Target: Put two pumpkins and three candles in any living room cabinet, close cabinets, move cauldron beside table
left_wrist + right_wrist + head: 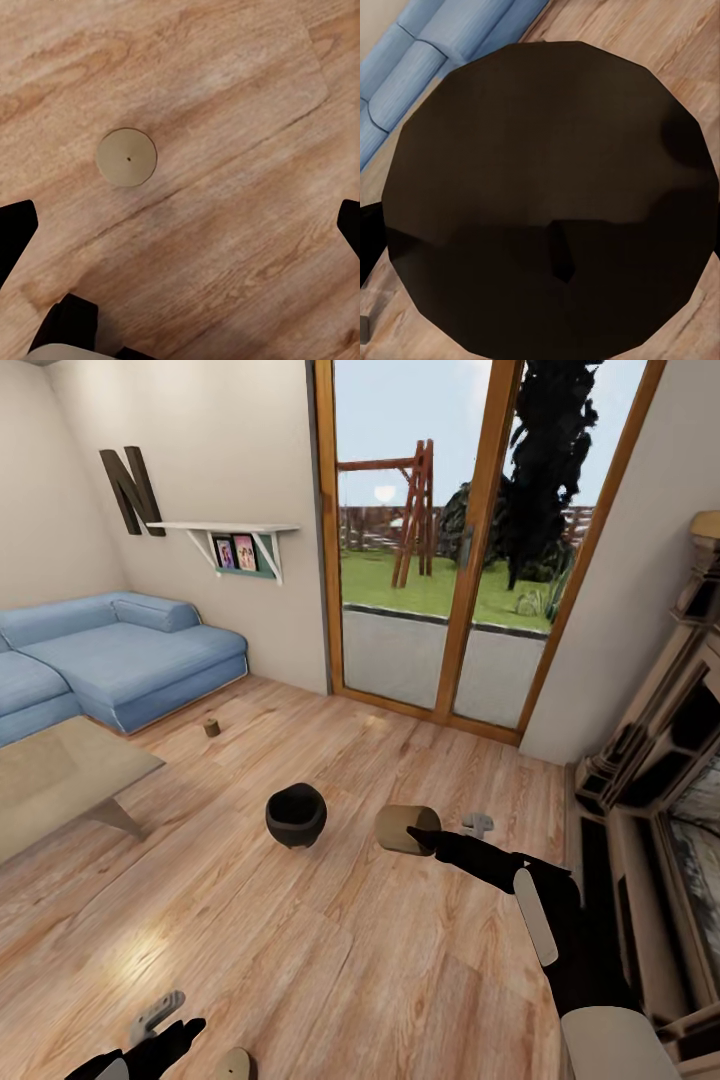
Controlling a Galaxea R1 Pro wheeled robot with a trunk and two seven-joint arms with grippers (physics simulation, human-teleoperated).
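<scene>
The right tool (425, 838) sits right of centre in the head view, its black fingers clamped on a tan cylinder, a candle (400, 828), held on its side above the wooden floor (330, 970). In the right wrist view the candle's dark round end (547, 202) covers nearly the whole frame, with the blue sofa (427, 52) at the upper left behind it.

Just left of that tool in the head view, at the frame's centre, the black cauldron (296, 815) stands upright on the floor, near the tool but apart from it. The small grey piece just right of the held candle is part of the right tool. Further off, toward the left, a small brown candle (212, 728) stands on the floor in front of the sofa (120, 655), and the glass-topped bench (60, 775) lies at the left edge, well apart from the cauldron.

The left tool (165, 1050) is at the bottom left corner of the head view. In the left wrist view its black fingertips (15, 232) stand spread wide at either edge of the frame, gripping nothing, and a round tan disc (127, 157), a candle seen from above, rests on the floor between and beyond them. That candle (232, 1064) shows at the bottom edge of the head view, just right of the left tool.
</scene>
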